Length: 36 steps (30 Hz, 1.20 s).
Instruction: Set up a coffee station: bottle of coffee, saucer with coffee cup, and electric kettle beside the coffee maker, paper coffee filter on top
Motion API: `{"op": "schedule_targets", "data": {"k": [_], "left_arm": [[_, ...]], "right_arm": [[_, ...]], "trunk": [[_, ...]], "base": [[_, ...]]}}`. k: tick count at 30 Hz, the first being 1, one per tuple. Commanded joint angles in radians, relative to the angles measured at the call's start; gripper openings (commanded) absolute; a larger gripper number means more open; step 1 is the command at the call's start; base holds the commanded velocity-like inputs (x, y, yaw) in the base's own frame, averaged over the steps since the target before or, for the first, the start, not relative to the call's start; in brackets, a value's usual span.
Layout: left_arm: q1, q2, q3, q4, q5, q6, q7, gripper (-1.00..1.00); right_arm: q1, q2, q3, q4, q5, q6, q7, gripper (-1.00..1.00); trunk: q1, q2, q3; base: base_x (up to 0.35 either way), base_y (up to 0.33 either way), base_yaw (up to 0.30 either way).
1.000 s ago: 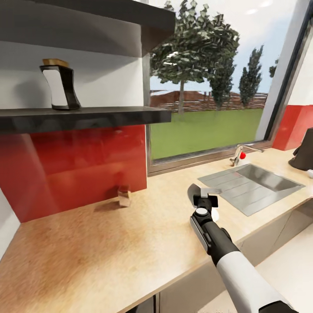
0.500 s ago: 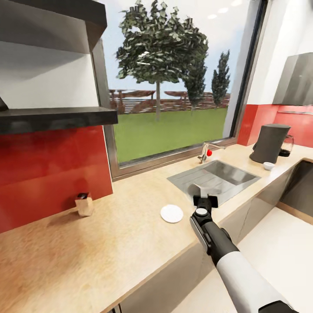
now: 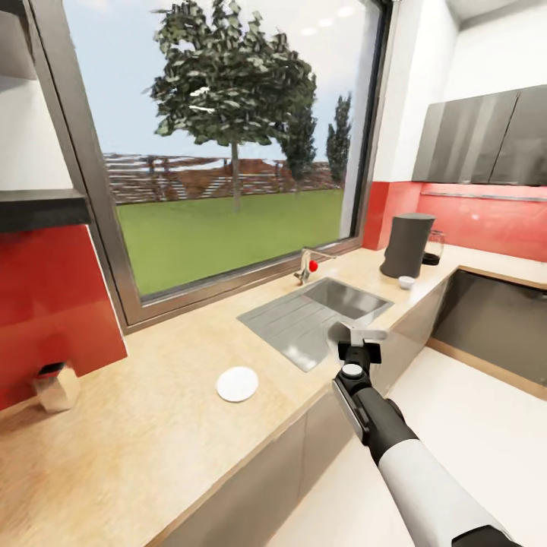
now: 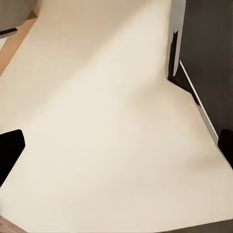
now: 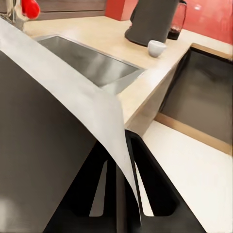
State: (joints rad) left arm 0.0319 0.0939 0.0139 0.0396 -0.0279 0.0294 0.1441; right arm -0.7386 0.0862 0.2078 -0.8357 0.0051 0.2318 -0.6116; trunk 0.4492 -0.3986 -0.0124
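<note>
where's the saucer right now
In the head view the saucer lies flat on the countertop, left of the sink and far from the coffee maker at the counter's right corner.

Bright, even daylight came through the window onto the countertop, shadows were soft and faint, ceiling lights glared as pale spots in the glass, the render was slightly soft throughout, and the paper coffee filter loomed blurred in the right wrist view.
</note>
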Motion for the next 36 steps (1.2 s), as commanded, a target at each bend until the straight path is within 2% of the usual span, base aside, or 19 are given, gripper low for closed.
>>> {"op": "schedule_targets", "data": {"k": [1, 29, 36], "left_arm": [[0.0, 0.0, 0.001, -0.001, -0.003, 0.003, 0.003, 1.0], [-0.001, 0.0, 0.003, -0.003, -0.001, 0.004, 0.003, 1.0], [-0.001, -0.001, 0.003, -0.003, 0.0, 0.004, 0.003, 1.0]], "right_arm": [[-0.001, 0.0, 0.003, 0.0, -0.004, 0.004, -0.003, -1.0], [-0.001, -0.002, -0.004, 0.001, -0.004, 0.004, -0.005, -1.0], [-0.001, -0.001, -0.004, 0.0, -0.004, 0.004, -0.005, -1.0]], "trunk": [[0.001, -0.001, -0.001], [0.001, -0.001, -0.001], [0.001, -0.001, -0.001]], "base": [[0.181, -0.258, -0.285], [0.231, -0.236, -0.02], [0.231, -0.237, -0.182]]}}
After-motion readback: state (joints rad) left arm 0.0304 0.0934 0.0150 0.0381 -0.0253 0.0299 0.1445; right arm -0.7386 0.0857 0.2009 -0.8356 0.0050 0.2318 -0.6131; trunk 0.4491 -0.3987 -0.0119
